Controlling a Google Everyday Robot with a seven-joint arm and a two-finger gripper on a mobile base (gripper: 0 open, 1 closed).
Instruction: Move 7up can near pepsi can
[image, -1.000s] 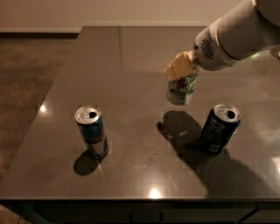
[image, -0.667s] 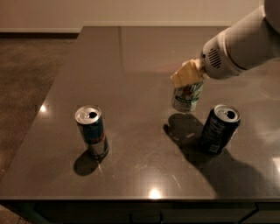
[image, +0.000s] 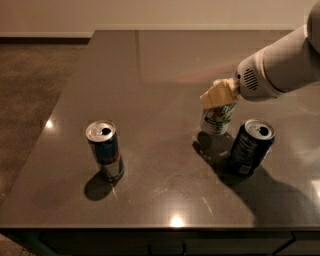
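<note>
- My gripper (image: 219, 95) is clamped on the top of the 7up can (image: 218, 120), which is upright and just left of the pepsi can (image: 250, 147), on the right side of the table (image: 150, 65).
- I judge the task nearly done: only setting the can down and letting go remain.
- A slim blue can (image: 106, 150) stands well apart on the left and is not in my way.

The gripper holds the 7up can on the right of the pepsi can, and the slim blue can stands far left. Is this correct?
No: the camera view shows the gripper holding the 7up can left of the pepsi can. The slim blue can is far left.
</note>
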